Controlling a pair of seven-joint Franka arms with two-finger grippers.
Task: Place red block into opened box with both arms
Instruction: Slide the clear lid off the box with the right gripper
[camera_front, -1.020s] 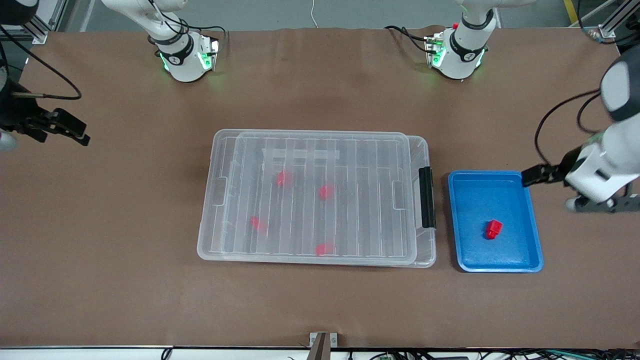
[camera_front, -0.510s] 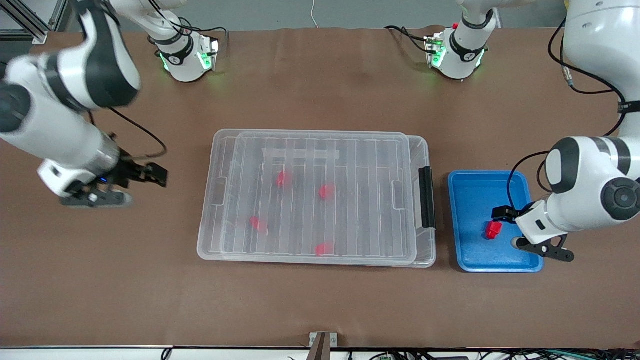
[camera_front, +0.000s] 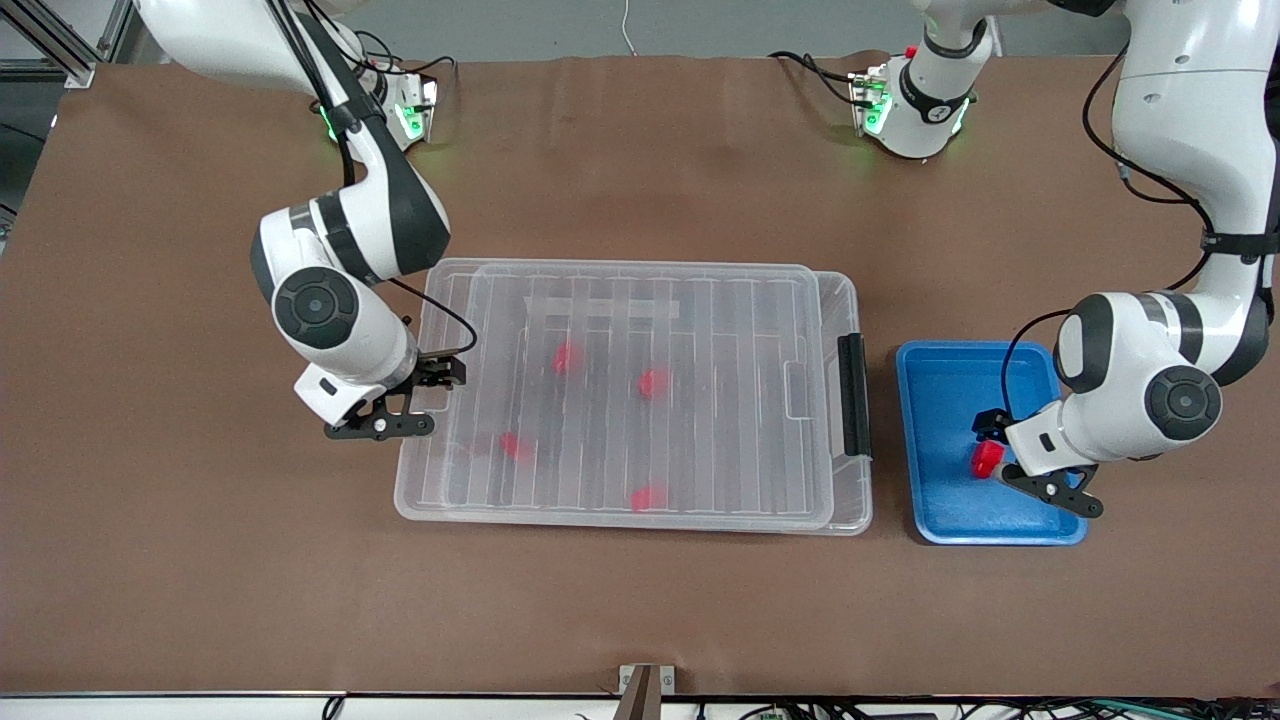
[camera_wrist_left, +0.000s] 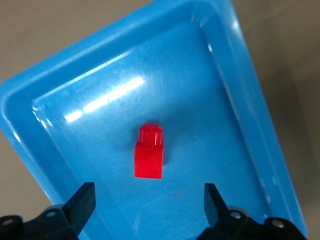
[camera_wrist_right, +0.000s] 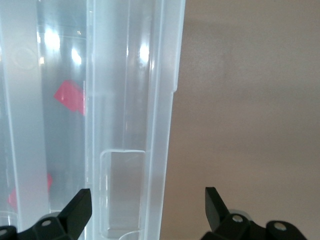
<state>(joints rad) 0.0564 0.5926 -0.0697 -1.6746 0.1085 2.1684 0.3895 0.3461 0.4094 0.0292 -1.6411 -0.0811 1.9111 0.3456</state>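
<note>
One red block (camera_front: 987, 458) (camera_wrist_left: 149, 152) lies in the blue tray (camera_front: 940, 500). My left gripper (camera_front: 992, 440) (camera_wrist_left: 148, 192) hangs low over it, open, and the block sits just ahead of the fingertips (camera_wrist_left: 82, 199), not between them. The box (camera_front: 850, 300) is a clear bin with its ribbed lid (camera_front: 640, 300) lying on top, slightly shifted. Several more red blocks (camera_front: 652, 382) show blurred through the lid. My right gripper (camera_front: 445, 372) (camera_wrist_right: 146, 197) stands open over the box's short rim (camera_wrist_right: 165, 125) at the right arm's end, with nothing in its fingers.
A black clip handle (camera_front: 853, 395) sits on the box's short end next to the tray. The tray wall (camera_wrist_left: 240, 75) stands well clear of the block. Bare brown table (camera_front: 640, 600) lies nearer the front camera than the box.
Both arms have swung in from the table's ends. The left gripper came down over the block in the tray. The right gripper moved to the box's short rim.
</note>
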